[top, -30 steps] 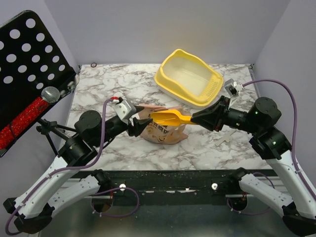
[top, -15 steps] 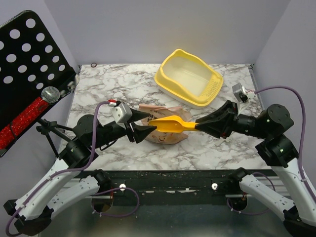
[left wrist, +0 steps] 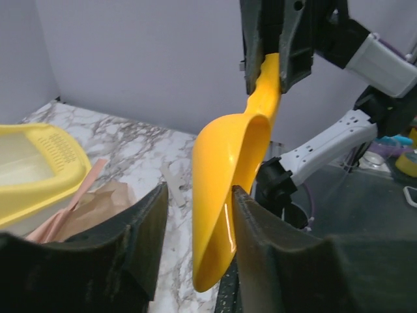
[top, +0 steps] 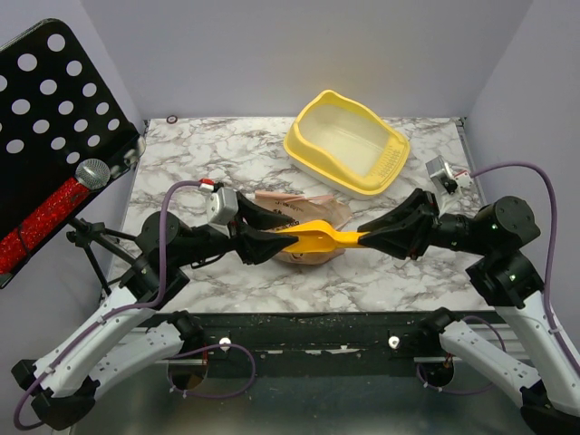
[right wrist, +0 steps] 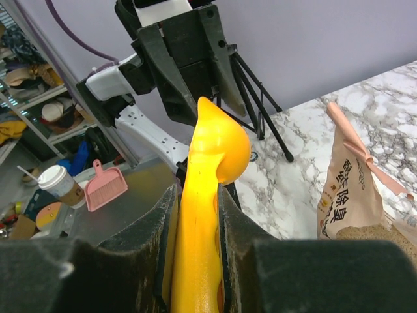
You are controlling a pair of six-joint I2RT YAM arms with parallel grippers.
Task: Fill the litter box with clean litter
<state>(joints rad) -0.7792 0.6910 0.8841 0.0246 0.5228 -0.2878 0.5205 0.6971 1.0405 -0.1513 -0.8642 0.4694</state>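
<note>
The pale yellow litter box (top: 349, 140), with a raised rim and rounded corners, sits in the upper middle of the top view, well apart from the right gripper (top: 364, 237) pinching the orange scoop (top: 313, 238) handle and the left gripper (top: 272, 243) spread around its bowl.

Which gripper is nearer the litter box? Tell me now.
Right. The right gripper is just in front of the litter box; the left gripper is farther off, front-left.
</note>
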